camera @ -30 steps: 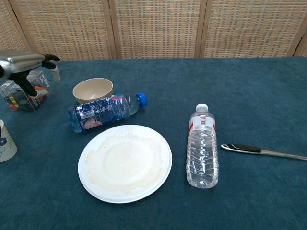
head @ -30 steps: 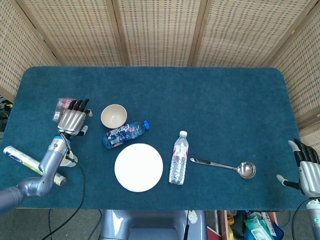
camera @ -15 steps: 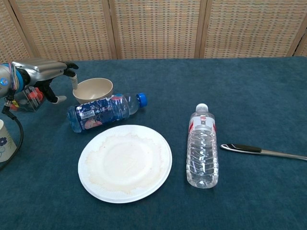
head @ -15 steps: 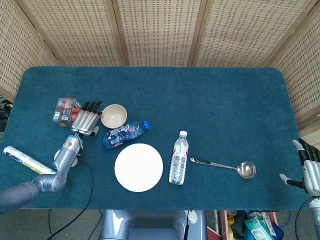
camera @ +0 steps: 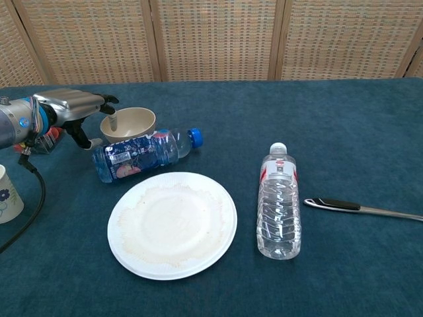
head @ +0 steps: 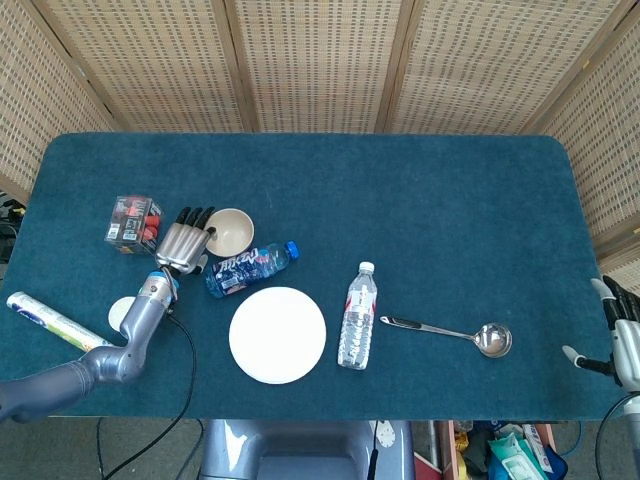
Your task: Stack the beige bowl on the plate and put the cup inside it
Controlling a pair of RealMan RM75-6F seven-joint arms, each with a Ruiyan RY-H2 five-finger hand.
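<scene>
The beige bowl (head: 234,230) (camera: 130,124) stands upright left of centre, just behind a lying blue-capped bottle (head: 250,267) (camera: 141,154). In front of them lies the white paper plate (head: 277,334) (camera: 172,224), bare. The white cup (head: 119,311) (camera: 8,195) stands at the left, partly behind my left forearm. My left hand (head: 186,240) (camera: 76,109) reaches the bowl's left rim with its fingers spread, one fingertip dipping over the rim; it holds nothing. My right hand (head: 625,345) hangs open off the table's right front corner.
A clear water bottle (head: 358,315) (camera: 279,201) lies right of the plate, and a metal ladle (head: 452,332) (camera: 360,207) beyond it. A red-filled clear box (head: 133,222) (camera: 41,137) sits behind my left hand. A tube (head: 48,320) lies at the front left.
My left hand has moved right, from over the red box to the bowl's left rim. My right hand has shifted slightly at the right edge.
</scene>
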